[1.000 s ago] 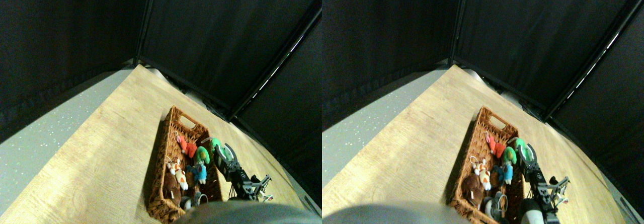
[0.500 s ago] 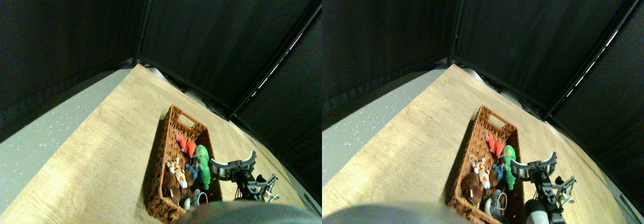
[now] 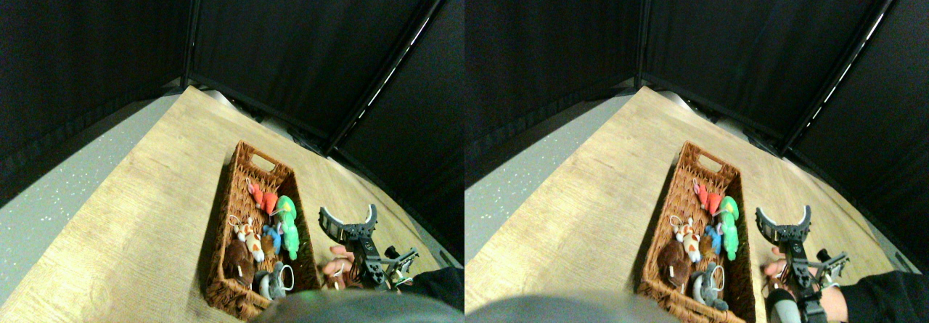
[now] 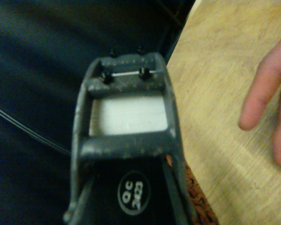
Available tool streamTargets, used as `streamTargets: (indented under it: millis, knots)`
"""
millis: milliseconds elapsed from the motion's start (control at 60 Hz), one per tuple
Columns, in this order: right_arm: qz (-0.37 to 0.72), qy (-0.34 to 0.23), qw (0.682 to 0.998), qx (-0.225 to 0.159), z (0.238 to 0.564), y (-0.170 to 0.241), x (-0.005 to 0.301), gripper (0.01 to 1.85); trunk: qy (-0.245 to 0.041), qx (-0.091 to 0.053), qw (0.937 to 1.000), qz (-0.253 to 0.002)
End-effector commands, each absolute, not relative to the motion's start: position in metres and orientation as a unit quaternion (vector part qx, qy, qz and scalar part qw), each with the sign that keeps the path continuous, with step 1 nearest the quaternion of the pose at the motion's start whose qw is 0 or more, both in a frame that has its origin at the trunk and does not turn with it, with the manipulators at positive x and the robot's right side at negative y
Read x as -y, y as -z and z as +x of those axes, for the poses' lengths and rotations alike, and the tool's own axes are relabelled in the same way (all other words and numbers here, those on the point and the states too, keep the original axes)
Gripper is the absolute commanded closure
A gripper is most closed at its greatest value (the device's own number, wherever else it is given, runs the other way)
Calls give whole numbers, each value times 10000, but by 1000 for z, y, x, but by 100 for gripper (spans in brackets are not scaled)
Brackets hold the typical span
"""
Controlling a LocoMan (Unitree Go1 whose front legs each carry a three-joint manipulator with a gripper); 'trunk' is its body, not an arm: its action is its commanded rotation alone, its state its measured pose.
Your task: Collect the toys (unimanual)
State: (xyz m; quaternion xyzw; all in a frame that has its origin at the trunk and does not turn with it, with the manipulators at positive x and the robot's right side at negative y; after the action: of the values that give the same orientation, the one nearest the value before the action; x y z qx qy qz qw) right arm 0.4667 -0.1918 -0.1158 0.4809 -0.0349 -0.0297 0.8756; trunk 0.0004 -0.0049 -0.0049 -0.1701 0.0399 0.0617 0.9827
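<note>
Hand: a person's hand [image 3: 337, 268] in a dark sleeve [image 3: 439, 283] reaches in at five o'clock, fingers on the wooden table [image 3: 145, 214] just beside the basket's near right corner; in the wrist view the fingertips [image 4: 257, 105] rest on bare wood.

Right gripper: the right gripper [image 3: 347, 220] hangs above the table at four o'clock, just right of the basket, jaws spread wide in an empty crescent, gripping nothing.

Toys: all in view but a brown one at the person's hand lie inside the long wicker basket [image 3: 236, 192] — grey toy [image 3: 272, 283] nearest, brown toy [image 3: 238, 260] at its seven o'clock corner, white-orange toy [image 3: 249, 237], blue toy [image 3: 273, 237], green toy [image 3: 287, 218] along the right wall, red toy [image 3: 263, 198] farthest.

Backdrop: black curtains [image 3: 290, 40] close the scene at twelve o'clock.

Risk: hand and arm share the same patch of table; any sweep toward the basket could likely strike the fingers or catch the wicker rim and drag it.
</note>
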Motion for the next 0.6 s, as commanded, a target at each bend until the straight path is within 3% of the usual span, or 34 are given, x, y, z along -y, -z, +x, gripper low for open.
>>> streamTargets:
  millis: [17,233,333,400,483,600]
  knots:
    - [4696,443,8792,674,460,110,226,117,-404,-438,9859,-1565]
    - [4615,922,8752,1123,437,120,245,125,-261,-535,9889,-1360]
    - [4759,983,8635,1348,427,127,253,140,-225,-580,9896,-1294]
    - [4808,1103,8578,1443,423,133,257,137,-203,-614,9898,-1268]
    - [5069,1169,8406,1508,418,141,260,140,-177,-629,9902,-1238]
    - [5100,1175,8401,1426,417,146,260,139,-163,-638,9900,-1245]
